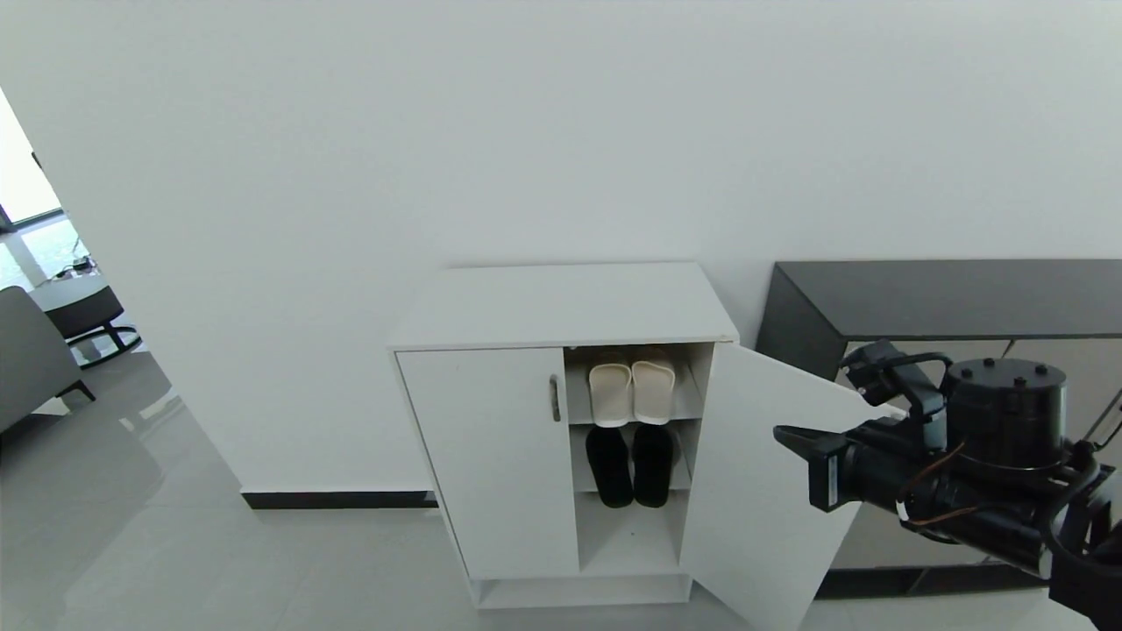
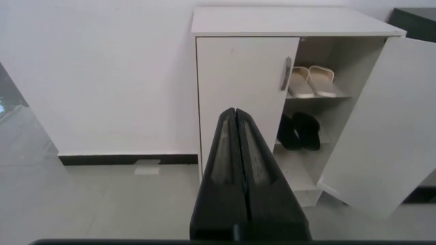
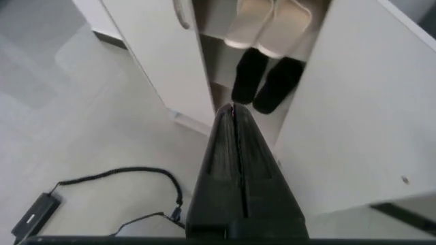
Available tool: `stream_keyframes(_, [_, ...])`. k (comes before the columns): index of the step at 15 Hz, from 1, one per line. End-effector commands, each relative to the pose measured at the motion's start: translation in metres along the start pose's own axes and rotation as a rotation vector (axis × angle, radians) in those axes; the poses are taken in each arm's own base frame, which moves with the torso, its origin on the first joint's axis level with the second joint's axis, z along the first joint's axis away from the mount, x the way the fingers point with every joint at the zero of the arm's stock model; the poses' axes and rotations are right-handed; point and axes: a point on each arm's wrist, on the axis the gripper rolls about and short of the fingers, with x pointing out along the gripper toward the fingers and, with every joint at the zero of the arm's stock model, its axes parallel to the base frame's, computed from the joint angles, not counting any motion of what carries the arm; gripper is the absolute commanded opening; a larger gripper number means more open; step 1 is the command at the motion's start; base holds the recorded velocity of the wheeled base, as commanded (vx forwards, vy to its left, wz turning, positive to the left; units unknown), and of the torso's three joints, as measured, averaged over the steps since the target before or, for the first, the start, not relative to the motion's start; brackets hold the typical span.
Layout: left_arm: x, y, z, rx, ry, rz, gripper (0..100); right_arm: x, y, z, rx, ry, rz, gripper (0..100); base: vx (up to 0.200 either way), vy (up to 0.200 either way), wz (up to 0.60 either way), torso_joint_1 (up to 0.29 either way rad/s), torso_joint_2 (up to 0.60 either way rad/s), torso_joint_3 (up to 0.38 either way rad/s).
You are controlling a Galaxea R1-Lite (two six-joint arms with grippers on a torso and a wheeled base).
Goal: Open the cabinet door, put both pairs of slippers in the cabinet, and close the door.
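Observation:
The white cabinet (image 1: 561,307) stands against the wall with its left door (image 1: 491,456) closed and its right door (image 1: 754,508) swung open. A cream pair of slippers (image 1: 631,390) lies on the upper shelf, and a black pair (image 1: 629,464) on the shelf below. My right gripper (image 1: 784,433) is shut and empty, in front of the open door's inner face near its free edge. In the right wrist view the right gripper (image 3: 234,112) points toward the opening under the black pair (image 3: 266,78). My left gripper (image 2: 235,116) is shut and empty, back from the cabinet, facing the closed door.
A dark console table (image 1: 947,298) stands right of the cabinet, just behind the open door. A chair (image 1: 88,320) and a grey sofa (image 1: 26,359) are far left. A black cable (image 3: 116,180) with an adaptor (image 3: 30,218) lies on the floor.

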Motion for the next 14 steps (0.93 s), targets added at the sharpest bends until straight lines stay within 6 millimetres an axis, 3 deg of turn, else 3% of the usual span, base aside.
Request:
stream_keyframes(1, [0.0,0.0,0.0,0.0,0.0,0.001,0,0.009,-0.018,0.001,0.008,0.003,-0.062,0,0.0,0.0,0.0,0.0,0.0,0.0])
stream_keyframes(7, [0.0,0.0,0.0,-0.001,0.0,0.001,0,0.021,-0.119,0.013,0.026,-0.035,-0.346,0,0.0,0.0,0.0,0.0,0.0,0.0])
stream_keyframes(11, [0.0,0.0,0.0,-0.001,0.0,0.002,0,0.031,-0.166,0.005,0.079,0.006,-0.398,0,0.0,0.0,0.0,0.0,0.0,0.0])
stream_keyframes(14, [0.0,0.0,0.0,-0.001,0.0,0.001,0,0.038,-0.189,-0.003,0.106,0.016,-0.425,0,0.0,0.0,0.0,0.0,0.0,0.0])
